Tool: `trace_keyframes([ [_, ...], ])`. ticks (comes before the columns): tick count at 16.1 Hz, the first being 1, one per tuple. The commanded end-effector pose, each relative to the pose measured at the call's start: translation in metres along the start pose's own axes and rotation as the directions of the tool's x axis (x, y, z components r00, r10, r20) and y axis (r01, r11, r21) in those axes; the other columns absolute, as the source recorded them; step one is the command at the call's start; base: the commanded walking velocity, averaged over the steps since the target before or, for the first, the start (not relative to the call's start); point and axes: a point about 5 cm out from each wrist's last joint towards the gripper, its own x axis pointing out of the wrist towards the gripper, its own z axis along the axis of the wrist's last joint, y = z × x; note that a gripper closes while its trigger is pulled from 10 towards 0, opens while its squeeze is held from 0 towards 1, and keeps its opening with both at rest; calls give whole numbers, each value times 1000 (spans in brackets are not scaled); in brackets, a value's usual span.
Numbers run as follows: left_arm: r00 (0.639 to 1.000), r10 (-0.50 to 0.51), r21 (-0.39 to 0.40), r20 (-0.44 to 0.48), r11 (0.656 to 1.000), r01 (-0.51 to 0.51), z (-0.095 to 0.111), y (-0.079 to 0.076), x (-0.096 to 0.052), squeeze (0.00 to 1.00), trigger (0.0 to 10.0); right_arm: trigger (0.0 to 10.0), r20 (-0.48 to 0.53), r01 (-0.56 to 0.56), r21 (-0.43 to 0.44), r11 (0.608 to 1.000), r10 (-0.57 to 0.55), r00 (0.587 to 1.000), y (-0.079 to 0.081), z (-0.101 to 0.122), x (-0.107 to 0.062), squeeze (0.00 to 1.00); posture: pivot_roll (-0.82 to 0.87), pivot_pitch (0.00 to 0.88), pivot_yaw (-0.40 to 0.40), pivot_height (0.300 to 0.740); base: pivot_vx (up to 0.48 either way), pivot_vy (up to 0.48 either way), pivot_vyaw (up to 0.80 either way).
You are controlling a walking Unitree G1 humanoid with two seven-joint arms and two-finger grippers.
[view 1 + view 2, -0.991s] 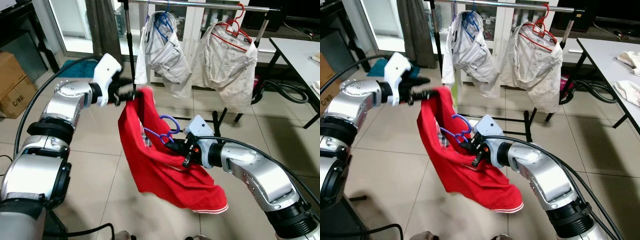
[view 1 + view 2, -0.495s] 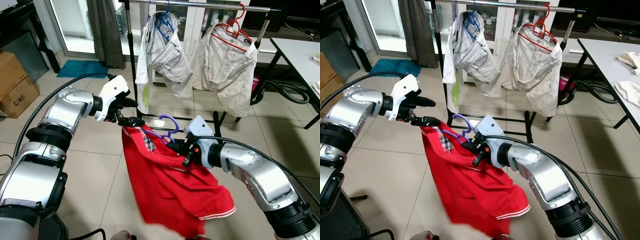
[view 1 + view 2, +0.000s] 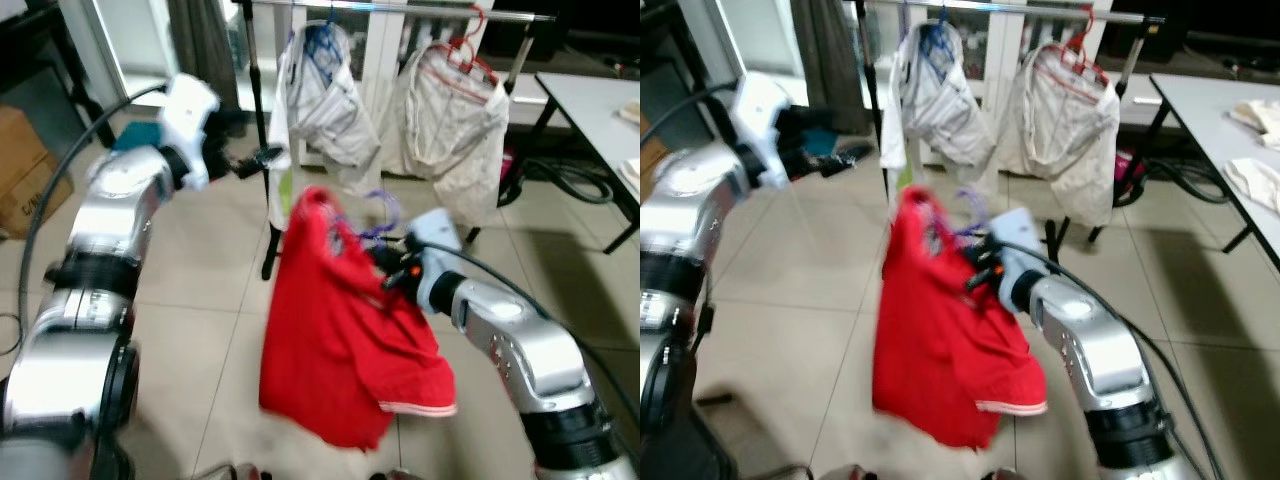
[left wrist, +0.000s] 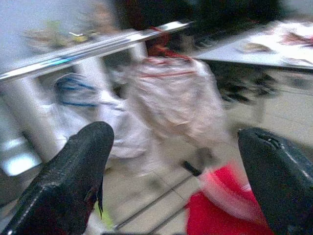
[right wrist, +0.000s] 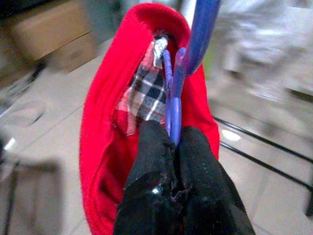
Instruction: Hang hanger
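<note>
Right gripper (image 5: 171, 147) clenched on purple hanger (image 5: 188, 63) neck, red shirt (image 3: 340, 330) draped at 6 o'clock below rail (image 3: 420, 10); light, floppy, swing-prone, keep neck grip; left gripper (image 4: 176, 166) released.

Pale tiled floor (image 3: 200, 270) spreads under the right pincer. Beyond it stands a clothes rack (image 3: 262, 150) carrying two pale garments (image 3: 445, 130). Off to its right, a grey table (image 3: 600, 100); far left, a cardboard box (image 3: 25, 180).

Two pale shorts (image 3: 452, 130) hang on hangers; a box (image 3: 25, 170) sits left, a table (image 3: 598, 105) right.
</note>
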Motion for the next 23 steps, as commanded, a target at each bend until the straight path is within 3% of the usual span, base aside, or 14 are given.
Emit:
trace_keyframes([
  [1,998,57,-29,-22,998,-58,-12,-5,-7,435,10000,5333,58,139,17,990,-139,989,-14,5,-4,0,-88,35,14,740,0,0,0],
  [2,997,68,-39,-29,997,-69,-18,-9,-12,435,10000,5333,65,190,34,981,-192,979,-18,4,-4,0,-87,38,13,740,0,0,0],
  [3,991,117,-48,-61,992,-120,-36,-29,-21,0,10000,10000,65,306,83,948,-312,948,-28,-1,-6,0,-89,44,10,740,0,0,0],
  [5,986,143,-96,-89,984,-151,-55,-66,-30,0,10000,10000,132,416,136,899,-433,892,-37,-2,-13,0,-87,51,2,740,0,0,0],
  [8,970,199,-117,-139,969,-216,-67,-86,-32,0,10000,10000,180,392,175,903,-421,889,-28,-2,-12,0,-94,57,-4,740,0,0,0],
  [13,958,241,-100,-154,961,-257,-66,-96,-33,0,10000,10000,189,416,164,894,-442,877,-29,-8,-15,0,-95,59,-3,740,287,0,0],
  [15,954,238,-55,-183,966,-252,-76,-103,-38,0,10000,10000,171,447,168,879,-472,865,-33,-16,-18,0,-93,60,-3,740,319,0,0],
  [23,948,258,-58,-189,960,-273,-74,-102,-40,0,10000,10000,165,387,149,910,-408,898,-25,-16,-10,0,-85,58,-6,740,356,0,0],
])
